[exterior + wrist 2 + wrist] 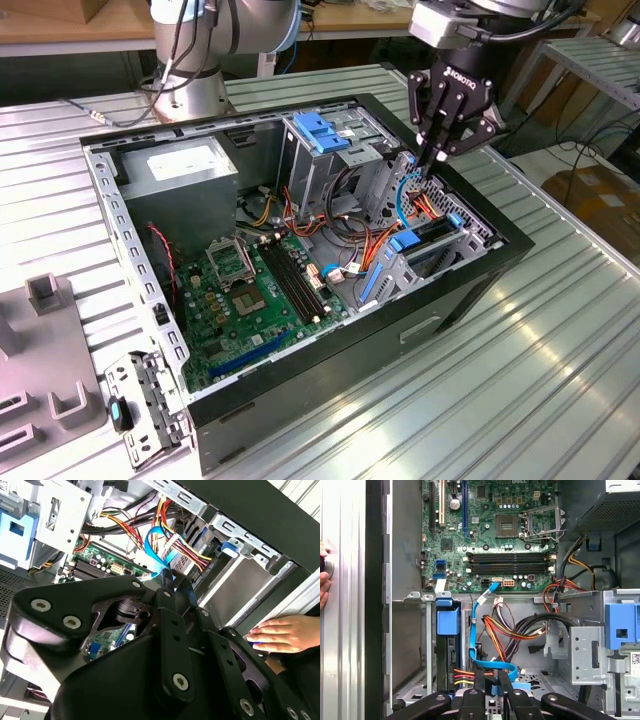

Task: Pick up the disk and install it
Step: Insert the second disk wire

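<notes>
exterior view:
- gripper (437,160): upper right of frame, hanging tips-down over the drive-bay corner of the open PC case (500,262)
- jaws: drawn together to a point, nothing of the disk between them
- disk (428,238): lying in the low bay at the exterior view's right side of the case, blue rails and end tabs showing
- relation: disk sits just below the tips and slightly toward the frame's bottom. Its long axis runs lower-left to upper-right, along the case wall.
- judgement: disk looks seated in the bay already (can't confirm it's latched)

second wrist view:
- gripper (167,577): tips together, aimed down into the wiring next to the bay
- thin blue cable (156,550): loops right by the tips; contact can't be told
- disk (227,547): one blue end tab shows against the metal bay frame, beyond the tips and apart from them
- hand (282,635): a person's, resting at the case's outer edge (well clear of the tips)

first wrist view:
- gripper (491,677): only a narrow slit between the fingers; the blue cable (472,630) runs down to that slit
- disk (451,652): seen edge-on in its slot, blue tab at the motherboard (490,535) end
- relation: disk lies beside the tips, not between them. Its long axis points from the gripper toward the motherboard.
- hold: no part of the disk is gripped; a pinch on the cable can't be told
</notes>
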### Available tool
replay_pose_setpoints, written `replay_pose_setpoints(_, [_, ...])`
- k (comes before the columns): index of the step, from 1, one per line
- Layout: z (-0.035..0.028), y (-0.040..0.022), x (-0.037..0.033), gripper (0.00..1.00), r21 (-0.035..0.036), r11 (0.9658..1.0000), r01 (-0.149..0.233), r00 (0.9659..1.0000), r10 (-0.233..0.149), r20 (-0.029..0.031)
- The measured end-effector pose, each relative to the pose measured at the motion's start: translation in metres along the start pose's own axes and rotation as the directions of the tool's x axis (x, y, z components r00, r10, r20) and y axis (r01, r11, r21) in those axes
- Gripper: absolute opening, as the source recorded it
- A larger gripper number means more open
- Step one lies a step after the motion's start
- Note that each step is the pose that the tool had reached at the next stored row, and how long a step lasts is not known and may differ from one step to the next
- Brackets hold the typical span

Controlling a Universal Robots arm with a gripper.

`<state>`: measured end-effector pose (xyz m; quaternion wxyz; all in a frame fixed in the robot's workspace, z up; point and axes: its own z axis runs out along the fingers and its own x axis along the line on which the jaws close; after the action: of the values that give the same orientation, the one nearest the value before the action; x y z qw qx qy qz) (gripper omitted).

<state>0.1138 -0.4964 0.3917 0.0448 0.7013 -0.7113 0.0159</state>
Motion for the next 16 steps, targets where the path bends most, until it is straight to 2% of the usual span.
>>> replay_pose_setpoints(2, [0.0036, -0.0001, -0.0014, 0.25, 0.0000, 1.0000, 0.000, 1.0000, 0.000, -0.0032])
replay_pose_setpoints(6, [0.0066, -0.0003, -0.0025, 0.24, 0.0000, 1.0000, 0.000, 1.0000, 0.000, -0.0054])
replay_pose_setpoints(7, [0.0079, -0.0003, -0.0026, 0.17, 0.0001, 1.0000, 0.000, 1.0000, 0.000, -0.0064])
replay_pose_setpoints(8, [0.0087, -0.0004, -0.0027, 0.17, 0.0002, 1.0000, 0.000, 1.0000, 0.000, -0.0080])
replay_pose_setpoints(9, [0.0106, -0.0005, -0.0029, 0.11, 0.0005, 1.0000, -0.001, 0.9999, 0.001, -0.0119])
replay_pose_setpoints(12, [0.0135, -0.0006, -0.0031, 0.11, 0.0009, 1.0000, -0.001, 0.9998, 0.001, -0.0188])
replay_pose_setpoints(14, [0.0154, -0.0007, -0.0033, 0.12, 0.0011, 1.0000, -0.001, 0.9997, 0.001, -0.0231])
replay_pose_setpoints(15, [0.0162, -0.0007, -0.0033, 0.18, 0.0012, 1.0000, -0.001, 0.9997, 0.001, -0.0249])
replay_pose_setpoints(16, [0.0183, -0.0008, -0.0035, 0.18, 0.0013, 1.0000, -0.001, 0.9996, 0.001, -0.0294])
